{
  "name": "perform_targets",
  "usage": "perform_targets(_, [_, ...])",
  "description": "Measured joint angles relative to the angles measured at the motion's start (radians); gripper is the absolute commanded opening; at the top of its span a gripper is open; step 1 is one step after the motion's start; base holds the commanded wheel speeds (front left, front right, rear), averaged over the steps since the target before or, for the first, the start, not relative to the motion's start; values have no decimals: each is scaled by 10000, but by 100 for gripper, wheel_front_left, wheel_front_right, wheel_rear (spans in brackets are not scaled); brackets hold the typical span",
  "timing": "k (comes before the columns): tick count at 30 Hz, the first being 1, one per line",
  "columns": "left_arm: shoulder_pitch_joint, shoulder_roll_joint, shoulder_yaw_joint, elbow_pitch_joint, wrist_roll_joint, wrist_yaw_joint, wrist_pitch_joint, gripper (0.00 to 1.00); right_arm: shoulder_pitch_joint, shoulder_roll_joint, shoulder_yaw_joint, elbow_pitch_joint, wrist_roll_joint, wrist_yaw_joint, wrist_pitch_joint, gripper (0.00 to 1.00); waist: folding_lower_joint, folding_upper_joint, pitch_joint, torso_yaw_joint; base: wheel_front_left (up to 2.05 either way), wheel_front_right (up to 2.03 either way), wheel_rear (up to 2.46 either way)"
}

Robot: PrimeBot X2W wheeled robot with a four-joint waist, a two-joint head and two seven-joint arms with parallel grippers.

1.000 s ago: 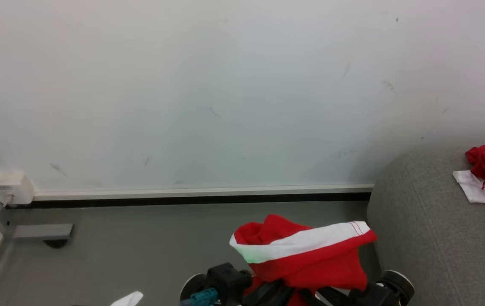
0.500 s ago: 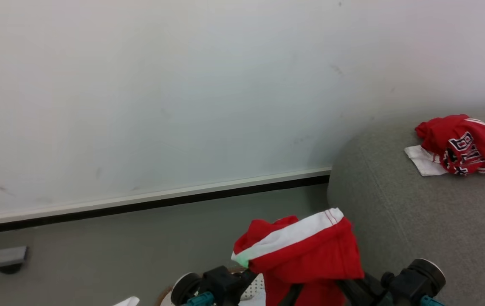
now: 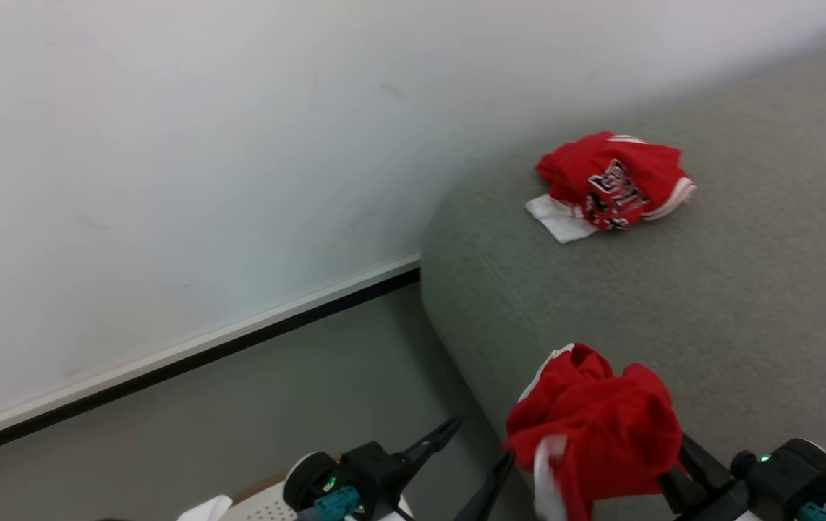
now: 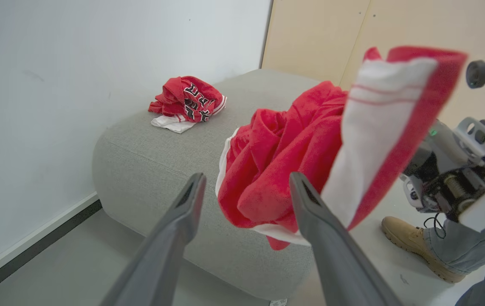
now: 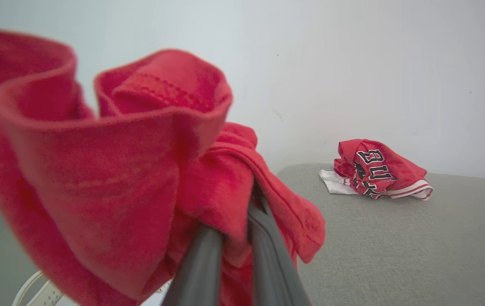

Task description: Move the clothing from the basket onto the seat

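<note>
Pale, lightly scuffed wall (image 3: pixel 167 145) takes up most of my head view, closed off low down by a white skirting with a black strip, with grey floor (image 3: pixel 239 405) below it. To the right sits the seat (image 3: pixel 746 289), grey woven upholstery with a rounded corner near the wall. At the bottom edge I see a sliver of the basket (image 3: pixel 257 506), cream with small holes and a brown rim.

The held garment (image 3: pixel 601 427), red with a white band, is bunched over the seat's near edge; I cannot tell whether it touches the cushion. The second garment (image 3: pixel 612 181) lies crumpled on the seat top, close to the wall and well apart from the held one, with a white cloth tab poking out beside it. Its black-and-white block lettering reads "BU" in my right wrist view; the rest is folded away.

My right gripper (image 5: pixel 234 229) is clamped on the held garment, its fingers pinched together with cloth between them. My left gripper (image 4: pixel 246 178) has its fingers spread apart, empty, just beside that cloth.

On the floor beyond the seat, my left wrist view catches a person's tan boot (image 4: pixel 412 248).
</note>
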Motion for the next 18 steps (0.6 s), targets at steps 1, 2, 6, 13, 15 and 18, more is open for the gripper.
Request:
perform_targets(1, [-25,-6,-15,6,0,-2,0,100,67,-4,-109,-59,-12,0,2,0,0,0,32,-173,0,0,0])
perform_targets(2, [-58,-23,-46,8,0,-12,0,100,151,-10,-245,-134,-61,0,0,0,0,0,68,-336,0,0,0])
perform_targets(6, [-209,-134,-192,65,13,-105,17,100,483,8,-790,-374,-240,0,0,0,0,0,304,-698,0,0,0])
perform_targets(13, [-281,-142,-267,176,27,-100,59,100,557,215,-1296,-650,-334,0,2,0,-1,0,601,-878,0,0,0])
perform_targets(15, [-464,-144,-303,144,59,-109,157,100,388,324,-1546,-740,-332,-2,0,0,-1,0,782,-885,0,0,0])
perform_targets(18, [-1063,-150,-286,98,245,-198,359,100,-148,453,-2196,-888,-445,0,0,0,-1,0,1210,-787,0,0,0])
